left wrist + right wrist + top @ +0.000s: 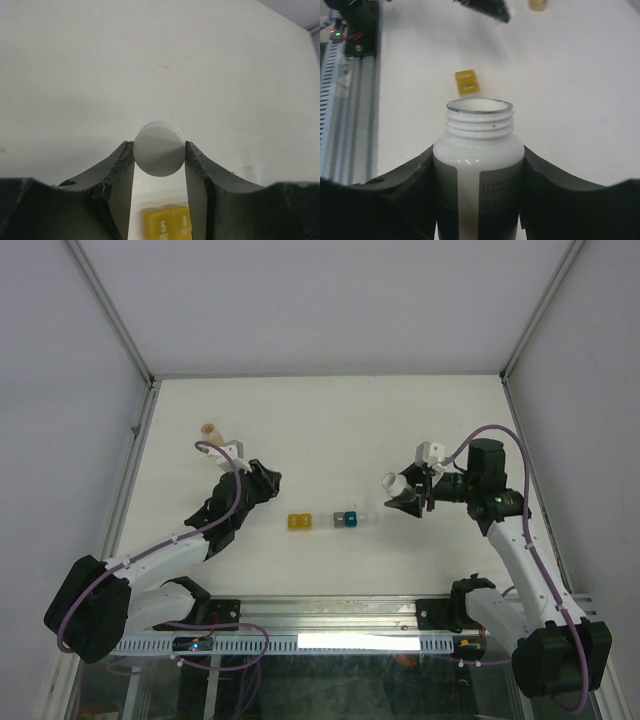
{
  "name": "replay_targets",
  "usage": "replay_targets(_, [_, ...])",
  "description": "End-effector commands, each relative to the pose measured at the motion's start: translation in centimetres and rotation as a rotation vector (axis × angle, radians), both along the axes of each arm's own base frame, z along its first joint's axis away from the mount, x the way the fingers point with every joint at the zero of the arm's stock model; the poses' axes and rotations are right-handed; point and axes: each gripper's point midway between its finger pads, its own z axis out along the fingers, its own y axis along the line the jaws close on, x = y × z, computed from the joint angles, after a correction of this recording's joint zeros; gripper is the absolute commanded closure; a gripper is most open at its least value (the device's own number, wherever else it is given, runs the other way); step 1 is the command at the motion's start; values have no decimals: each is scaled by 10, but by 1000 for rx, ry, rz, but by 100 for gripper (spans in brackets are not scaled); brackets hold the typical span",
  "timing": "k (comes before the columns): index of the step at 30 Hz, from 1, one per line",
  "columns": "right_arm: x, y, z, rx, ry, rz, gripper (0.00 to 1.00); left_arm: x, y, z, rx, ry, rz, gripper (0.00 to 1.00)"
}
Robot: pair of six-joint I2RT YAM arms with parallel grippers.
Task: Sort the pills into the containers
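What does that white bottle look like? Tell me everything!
The bottle is shiny white plastic with a screw-thread neck and no cap, so its mouth is open. A grey printed label wraps its body. The right hand grips its sides, holding it tipped sideways over the table, mouth pointing left.

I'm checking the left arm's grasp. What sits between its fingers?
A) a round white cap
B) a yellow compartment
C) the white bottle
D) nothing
A: the left wrist view shows the left gripper shut on a round white cap. The yellow compartment lies on the table beneath, and the bottle is in the right gripper.
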Motion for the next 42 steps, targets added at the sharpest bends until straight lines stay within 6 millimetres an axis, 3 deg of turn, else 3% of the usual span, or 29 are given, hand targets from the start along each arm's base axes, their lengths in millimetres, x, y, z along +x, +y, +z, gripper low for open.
replay_targets(1, [60, -12, 88, 190, -156, -316, 100, 3, 34, -40, 41, 131, 114, 95])
replay_targets(4, [124, -51, 162, 382, -173, -715, 100, 6, 45, -64, 95, 209, 163, 93])
replay_targets(6, [141, -63, 203, 516, -107, -763, 100, 8, 51, -75, 119, 254, 200, 90])
replay_targets(7, [133, -55, 227, 578, -94, -676, 100, 9, 54, -80, 129, 275, 224, 88])
replay_targets(8, [109, -30, 236, 596, -43, -482, 100, 9, 57, -84, 141, 295, 242, 84])
replay_targets(10, [29, 24, 234, 536, 35, -15, 100, 9, 61, -92, 165, 328, 264, 80])
replay_targets(11, [-8, 33, 227, 491, -36, 132, 100, 9, 62, -94, 172, 336, 266, 76])
replay_targets(12, [-22, 31, 225, 491, -133, 148, 100, 8, 62, -96, 176, 341, 268, 73])
replay_targets(13, [-12, 22, 231, 514, -209, 40, 100, 8, 62, -97, 178, 345, 269, 67])
replay_targets(14, [14, 10, 243, 531, -247, -124, 100, 8, 63, -98, 179, 348, 271, 63])
replay_targets(16, [73, -20, 247, 506, -205, -428, 100, 8, 61, -98, 169, 352, 264, 56])
replay_targets(17, [75, -19, 243, 512, -181, -395, 100, 8, 59, -97, 164, 351, 260, 50])
replay_targets(20, [-6, 15, 221, 498, -159, 71, 100, 9, 53, -87, 148, 336, 228, 38])
replay_targets(21, [-4, 12, 217, 533, -172, 42, 100, 9, 52, -83, 140, 327, 221, 34])
replay_targets(23, [60, -18, 210, 550, -131, -305, 100, 6, 50, -74, 115, 309, 204, 24])
replay_targets(24, [75, -22, 196, 476, -147, -353, 100, 4, 48, -69, 96, 298, 189, 21])
replay_targets(27, [37, -2, 143, 353, -4, -76, 100, -1, 43, -49, 51, 250, 140, 14])
replay_targets(29, [27, -2, 113, 295, -7, -36, 100, -7, 36, -33, 25, 202, 83, 9])
replay_targets(32, [20, -7, 77, 167, -119, -21, 100, -21, 14, 0, -32, 78, -96, 2])
replay_targets(37, [19, -20, 19, -16, -104, -11, 100, -62, -23, 61, -202, -235, -422, 1])
replay_targets(40, [22, -31, -20, -138, -61, -6, 100, -87, -34, 79, -291, -371, -557, 1])
replay_targets(42, [23, -36, -42, -208, -37, 1, 100, -97, -39, 81, -312, -406, -622, 1])
